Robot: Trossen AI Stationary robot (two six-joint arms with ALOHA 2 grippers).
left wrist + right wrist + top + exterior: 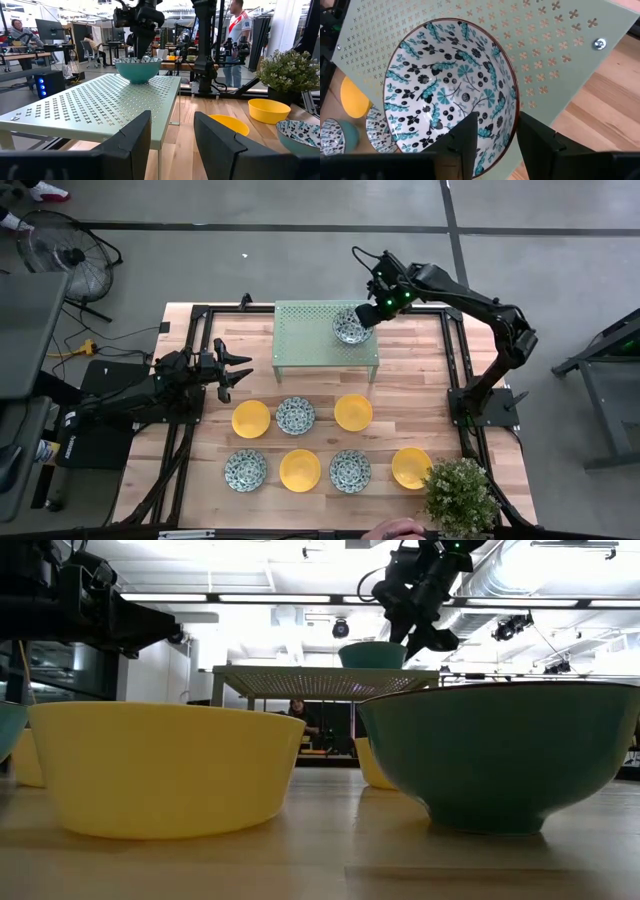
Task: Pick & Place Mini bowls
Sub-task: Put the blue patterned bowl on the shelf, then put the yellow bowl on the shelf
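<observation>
One teal bowl with a blue-green pattern inside (350, 327) stands upright on its base on the pale green perforated rack (305, 340), near the rack's right end. It also shows in the right wrist view (445, 85) and the low view (372, 654). My right gripper (497, 125) is open over the bowl's rim, one finger inside and one outside, with a gap on both sides. Several more bowls stand on the table in two rows: yellow (251, 418), patterned (295, 415), yellow (353, 412), and others nearer. My left gripper (238, 370) is open and empty, left of the rack.
A potted plant (460, 495) stands at the table's near right corner, beside the yellow bowl (411, 467). A person's hand (395, 530) shows at the near edge. Bare wood lies between the rack and the bowl rows. People stand in the room beyond.
</observation>
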